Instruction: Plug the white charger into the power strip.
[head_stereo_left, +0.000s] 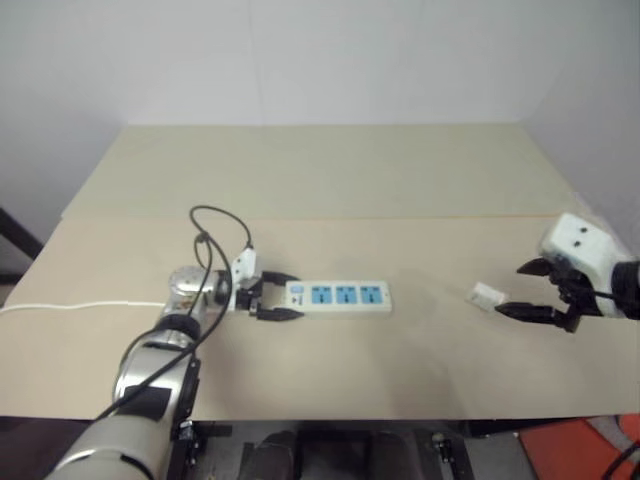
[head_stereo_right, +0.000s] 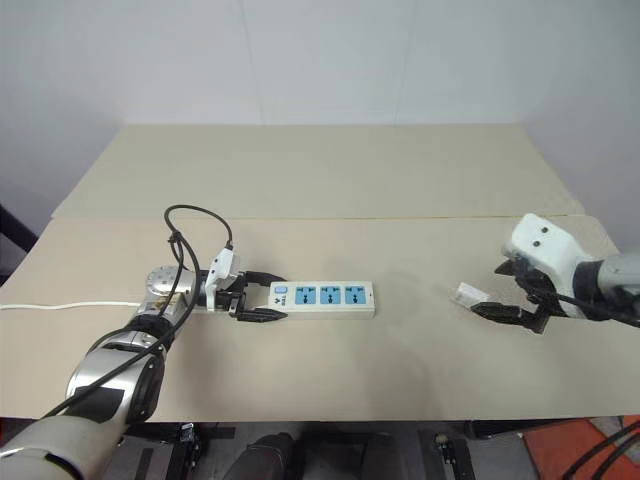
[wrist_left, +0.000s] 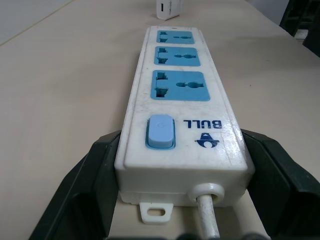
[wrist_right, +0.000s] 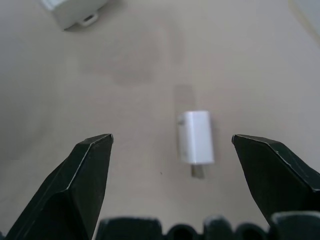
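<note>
Beige desk (head_stereo_left: 330, 170) under white walls; left claw (head_stereo_left: 272, 297) pinches "BULL" power strip (head_stereo_left: 338, 297); right claw (head_stereo_left: 533, 291) spread near white charger (head_stereo_left: 487, 295).

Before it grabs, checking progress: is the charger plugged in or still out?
Out. The white charger lies on the table, apart from the power strip.

Power strip and charger lying apart on the desk

The power strip (head_stereo_left: 338, 297), a long white bar with three blue sockets facing up, lies flat; the white charger (head_stereo_left: 487, 295), a small cube-like adapter, lies on its side well beyond the strip's far end.
</note>
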